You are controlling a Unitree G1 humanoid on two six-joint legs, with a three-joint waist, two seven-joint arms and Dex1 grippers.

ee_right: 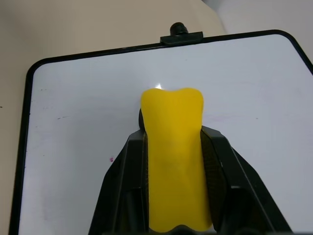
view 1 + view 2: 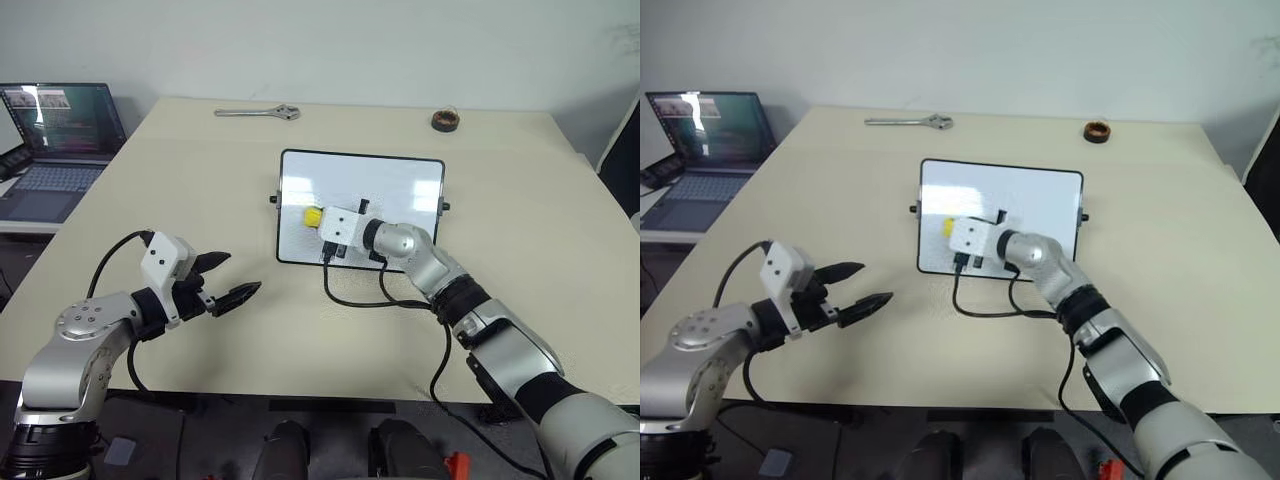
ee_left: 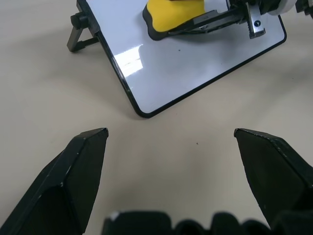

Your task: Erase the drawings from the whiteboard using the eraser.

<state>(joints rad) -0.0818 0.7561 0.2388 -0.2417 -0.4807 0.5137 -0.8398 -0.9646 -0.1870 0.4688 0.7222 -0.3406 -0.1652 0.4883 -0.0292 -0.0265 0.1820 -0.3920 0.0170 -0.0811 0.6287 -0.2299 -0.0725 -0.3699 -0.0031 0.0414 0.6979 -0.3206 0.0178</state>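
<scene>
now | table (image 2: pixel 560 240) beige | whiteboard (image 2: pixel 400 180) mid-table, mostly wiped | right gripper (image 2: pixel 322 221) clamped on eraser (image 1: pixel 172 152), pressed to board's left half | left gripper (image 2: pixel 222 279) spread, idle off-board | drawings: maybe one pink speck (image 1: pixel 111 159) left

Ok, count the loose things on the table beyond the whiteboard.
2. A metal wrench lies far back, left of the whiteboard; a dark ring-shaped roll sits far back, to its right. None looks hidden.
</scene>
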